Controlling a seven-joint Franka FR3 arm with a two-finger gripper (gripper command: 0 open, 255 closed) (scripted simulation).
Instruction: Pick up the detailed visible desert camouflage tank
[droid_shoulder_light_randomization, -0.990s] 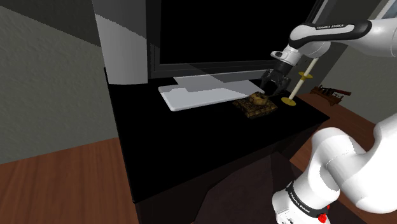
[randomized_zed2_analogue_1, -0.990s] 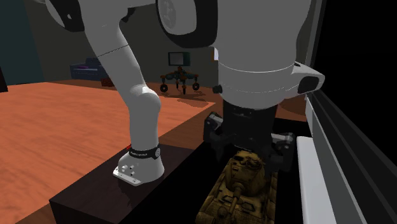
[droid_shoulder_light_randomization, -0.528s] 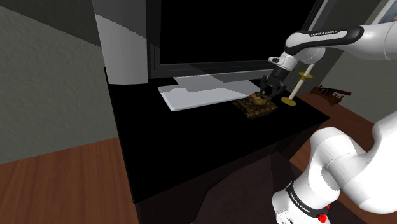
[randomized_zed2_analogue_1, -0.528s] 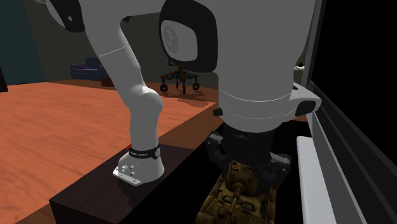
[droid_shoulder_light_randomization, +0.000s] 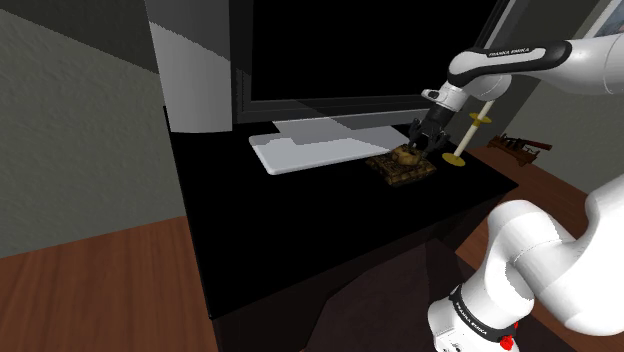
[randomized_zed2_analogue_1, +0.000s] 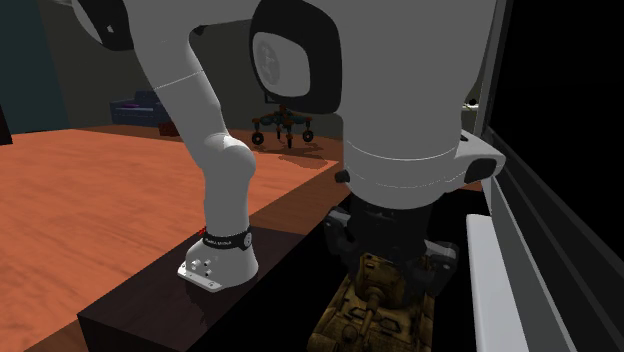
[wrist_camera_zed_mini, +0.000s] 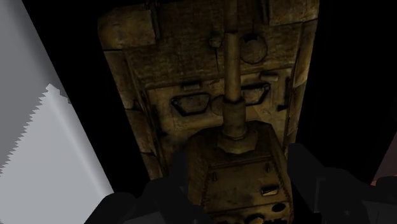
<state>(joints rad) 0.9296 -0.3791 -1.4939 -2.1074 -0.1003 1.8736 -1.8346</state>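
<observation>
Straddling the tank (droid_shoulder_light_randomization: 402, 168), at 2 o'clock on the black counter (droid_shoulder_light_randomization: 300, 230), the hand (droid_shoulder_light_randomization: 420, 148) of the "FRANKA EMIKA" arm (droid_shoulder_light_randomization: 520, 55); grip cannot be told.

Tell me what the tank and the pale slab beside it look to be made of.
Tank: looks like painted metal or hard plastic with a matte finish. It has a mottled tan-brown surface, worn-looking panels, raised fittings and a rigid barrel. The look leaves open which of the two it is. Slab: plain light grey, flat and smooth with no texture, so its material cannot be told.
</observation>
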